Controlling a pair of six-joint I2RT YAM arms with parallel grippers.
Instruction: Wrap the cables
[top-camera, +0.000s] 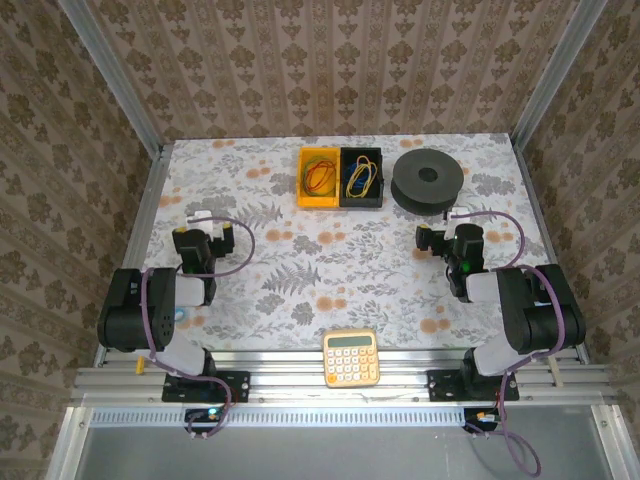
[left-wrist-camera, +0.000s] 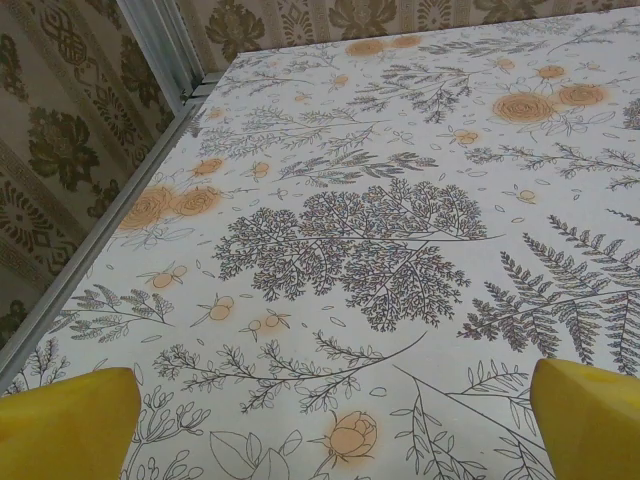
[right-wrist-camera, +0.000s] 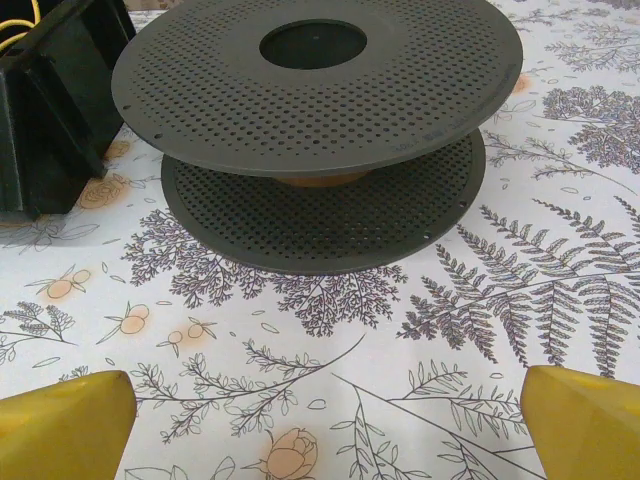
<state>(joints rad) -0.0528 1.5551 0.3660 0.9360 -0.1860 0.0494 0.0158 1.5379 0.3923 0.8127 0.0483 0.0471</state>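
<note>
The yellow cable (top-camera: 356, 181) lies bunched in the black bin (top-camera: 374, 198), next to a blue wire coil; a bit of the yellow cable (right-wrist-camera: 14, 28) also peeks over the black bin (right-wrist-camera: 50, 110) at the top left of the right wrist view. My left gripper (top-camera: 207, 228) (left-wrist-camera: 335, 425) is open over bare tablecloth on the left side, far from the bins. My right gripper (top-camera: 441, 232) (right-wrist-camera: 330, 425) is open just in front of the dark perforated spool (top-camera: 428, 180) (right-wrist-camera: 320, 120), with nothing between its yellow fingertips (right-wrist-camera: 585, 420).
A yellow bin (top-camera: 303, 180) holding a red-orange wire coil (top-camera: 319, 177) adjoins the black bin on its left. An orange calculator (top-camera: 351, 357) lies at the near edge between the arm bases. Metal rails (left-wrist-camera: 160, 60) and patterned walls enclose the table.
</note>
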